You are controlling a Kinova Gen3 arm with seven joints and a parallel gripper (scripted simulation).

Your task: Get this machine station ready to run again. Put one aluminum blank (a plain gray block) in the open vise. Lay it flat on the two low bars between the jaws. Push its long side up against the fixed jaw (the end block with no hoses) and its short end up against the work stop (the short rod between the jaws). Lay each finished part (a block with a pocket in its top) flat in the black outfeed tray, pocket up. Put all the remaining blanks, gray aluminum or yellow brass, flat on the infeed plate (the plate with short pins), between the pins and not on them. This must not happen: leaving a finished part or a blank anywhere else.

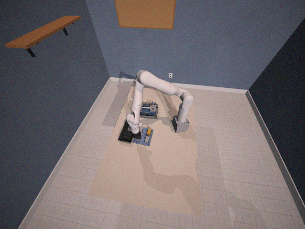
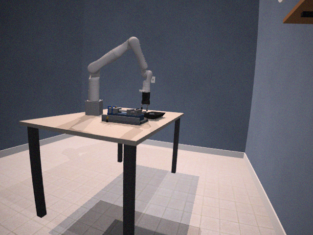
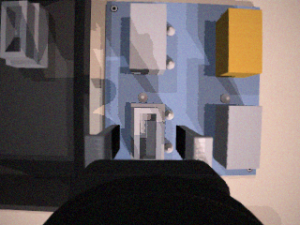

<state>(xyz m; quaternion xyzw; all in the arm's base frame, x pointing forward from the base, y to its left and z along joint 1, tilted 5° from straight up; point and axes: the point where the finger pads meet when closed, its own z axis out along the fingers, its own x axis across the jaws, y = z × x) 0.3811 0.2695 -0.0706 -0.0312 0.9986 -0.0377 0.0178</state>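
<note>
My gripper (image 3: 147,137) (image 2: 144,109) is open and empty, above the infeed plate (image 3: 192,89) (image 1: 143,142). A finished part (image 3: 160,136), pocket up, is on the plate and shows between the fingers, below them. A gray block (image 3: 148,37) sits on the plate beyond it; I see no pocket in its top. A yellow brass blank (image 3: 239,42) (image 1: 148,131) and a gray blank (image 3: 238,136) (image 1: 147,139) lie at the plate's right side. Another finished part (image 3: 23,35) lies in the black outfeed tray (image 3: 82,117) (image 1: 119,140) (image 2: 161,114), pocket up. The vise (image 1: 148,113) (image 2: 126,116) is partly hidden by the arm.
Short pins (image 3: 171,31) (image 3: 225,98) stand up from the plate among the blocks. The tray's raised wall runs close along the plate's left edge. The vise stands beyond tray and plate in the top view, with hoses (image 1: 153,103) on one end block.
</note>
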